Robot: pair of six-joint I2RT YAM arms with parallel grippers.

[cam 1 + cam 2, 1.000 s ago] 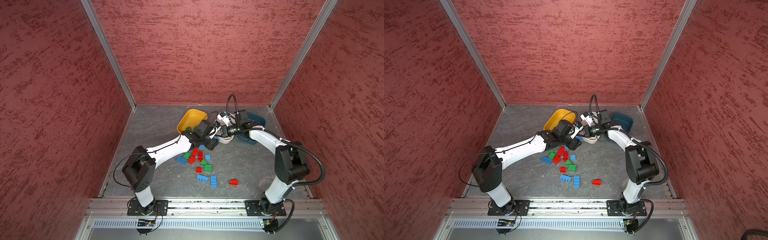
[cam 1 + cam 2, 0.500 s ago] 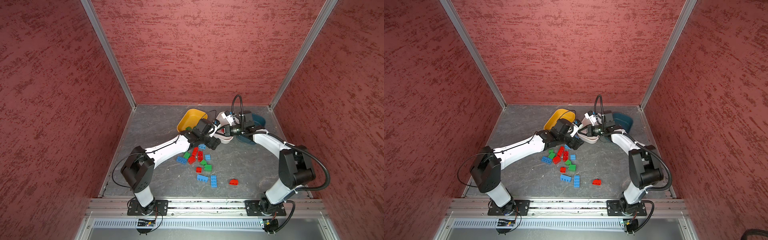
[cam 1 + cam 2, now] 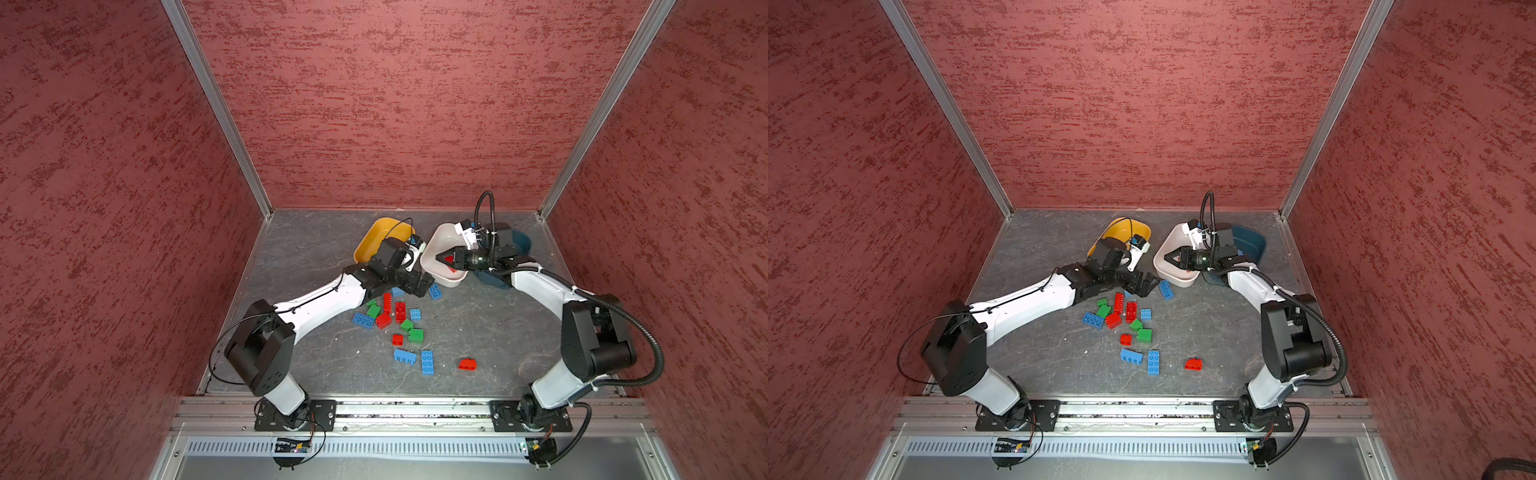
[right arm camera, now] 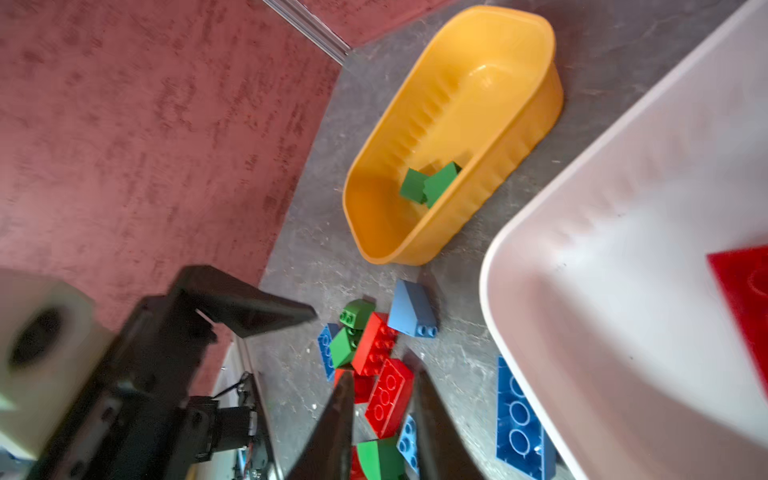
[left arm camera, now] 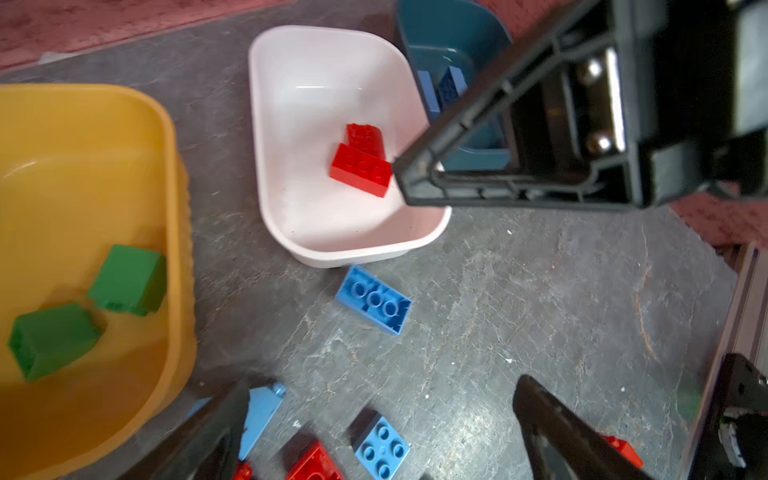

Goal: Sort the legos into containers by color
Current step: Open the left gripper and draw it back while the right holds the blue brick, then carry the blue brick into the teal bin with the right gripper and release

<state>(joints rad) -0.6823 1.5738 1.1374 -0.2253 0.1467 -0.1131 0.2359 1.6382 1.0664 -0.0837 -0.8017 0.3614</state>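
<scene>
My left gripper (image 5: 384,384) (image 3: 415,286) hangs wide open and empty above the loose legos (image 3: 390,311) on the floor, beside the yellow container (image 3: 374,241). That container holds two green bricks (image 5: 129,278). My right gripper (image 4: 382,378) (image 3: 439,257) hovers over the white container (image 3: 440,237). Its jaws stand a narrow gap apart with nothing between them. Two red bricks (image 5: 361,168) lie in the white container right by its fingertip (image 5: 409,178). The teal container (image 3: 521,241), partly hidden behind the right wrist, holds blue bricks (image 5: 451,87).
An upturned blue brick (image 5: 374,299) lies just in front of the white container. A small square blue brick (image 5: 380,449) sits on the floor below my left fingers. Two blue bricks (image 3: 415,359) and a lone red one (image 3: 467,364) lie nearer the front rail. Red walls enclose three sides.
My left gripper has opened wide and drawn back a little from the white container. My right gripper has moved further over the white container and its jaws have parted slightly.
</scene>
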